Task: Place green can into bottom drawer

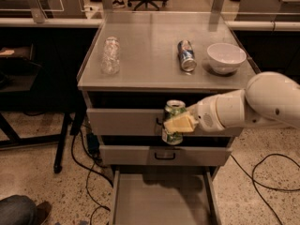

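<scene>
Speckled stone flooring runs under a grey metal cabinet (140,81) with a flat top and three drawers. Far to the lower left of the gripper, one denim-clad knee (16,211) and one brown shoe (43,210) show at the frame's corner, and dark cables (89,172) trail over the floor beside the cabinet. Up and to the left of the gripper, one clear plastic bottle (111,55) lies on its side on the cabinet top; it shows no label that can be read. The top drawer (126,122) sits just behind the gripper and the middle drawer (197,156) directly below it. The gripper (177,124) hangs in front of the top drawer's face, its pale yellow fingers (180,123) clamped around the middle of the one green can (174,110), which is upright with its silver top above the fingers and its base below them; its pale markings cannot be read. Straight beneath the gripper, the bottom drawer (159,198) is pulled out, its flat grey floor facing up, well apart from the can. Above the gripper, one blue and silver can (186,55) lies on its side on the top, its print too blurred to read. Up and to the right stands one white bowl (226,57). The white arm (248,108) reaches in from the right, and one more cable (274,172) loops on the floor below it.
</scene>
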Motion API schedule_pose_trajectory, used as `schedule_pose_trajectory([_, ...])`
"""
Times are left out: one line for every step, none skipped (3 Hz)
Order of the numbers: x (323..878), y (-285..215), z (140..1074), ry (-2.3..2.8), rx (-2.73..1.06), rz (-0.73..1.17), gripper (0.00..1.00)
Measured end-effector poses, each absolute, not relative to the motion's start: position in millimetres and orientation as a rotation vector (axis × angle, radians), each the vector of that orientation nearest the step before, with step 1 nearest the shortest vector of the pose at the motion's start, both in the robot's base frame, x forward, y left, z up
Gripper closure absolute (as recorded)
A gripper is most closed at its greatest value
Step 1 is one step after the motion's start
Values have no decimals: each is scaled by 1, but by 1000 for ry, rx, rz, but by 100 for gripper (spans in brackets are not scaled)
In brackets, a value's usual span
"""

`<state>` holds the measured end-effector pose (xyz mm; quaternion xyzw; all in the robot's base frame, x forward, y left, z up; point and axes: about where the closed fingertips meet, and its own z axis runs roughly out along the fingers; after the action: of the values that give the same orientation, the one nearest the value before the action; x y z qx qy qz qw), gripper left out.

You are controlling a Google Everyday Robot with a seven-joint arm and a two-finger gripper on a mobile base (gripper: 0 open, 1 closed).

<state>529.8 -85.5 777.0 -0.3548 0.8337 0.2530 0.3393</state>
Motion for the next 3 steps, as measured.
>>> schedule_pose_trajectory([514,-94,731,2237,-854,710,100])
schedule_pose_trajectory([513,-94,729,2239,-856,711,100])
schedule_pose_trajectory([506,-93,717,2256,-818,748,100])
